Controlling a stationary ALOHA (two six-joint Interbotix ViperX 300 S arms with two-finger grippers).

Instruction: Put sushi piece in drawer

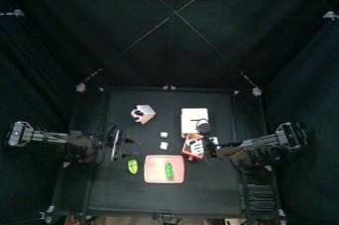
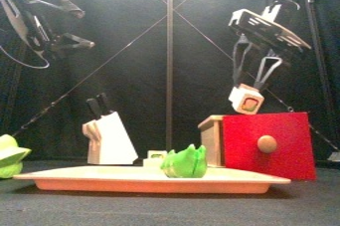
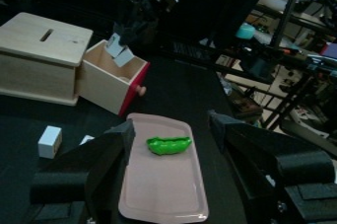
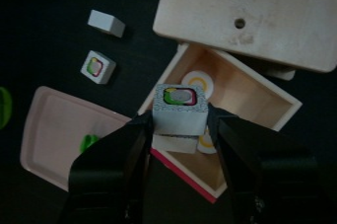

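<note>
A white sushi piece (image 4: 182, 103) with a green, red and orange filling sits between the jaws of my right gripper (image 4: 180, 121), which is shut on it. It hangs just above the pulled-out drawer (image 4: 258, 100), an orange-brown box with a red front (image 2: 272, 145). Inside the drawer lies a round sushi piece (image 4: 198, 76). In the front view the held sushi piece (image 2: 246, 98) is a little above the drawer's top edge. My left gripper (image 3: 184, 184) rests open in the air to the left of the pink tray (image 3: 165, 184).
The drawer slides out of a pale wooden box (image 4: 250, 16). Two more sushi pieces (image 4: 97, 65) (image 4: 105, 21) lie on the table beside it. The pink tray (image 1: 165, 175) holds a green thing (image 3: 168, 145). A white knife block (image 2: 109, 140) stands at the back left.
</note>
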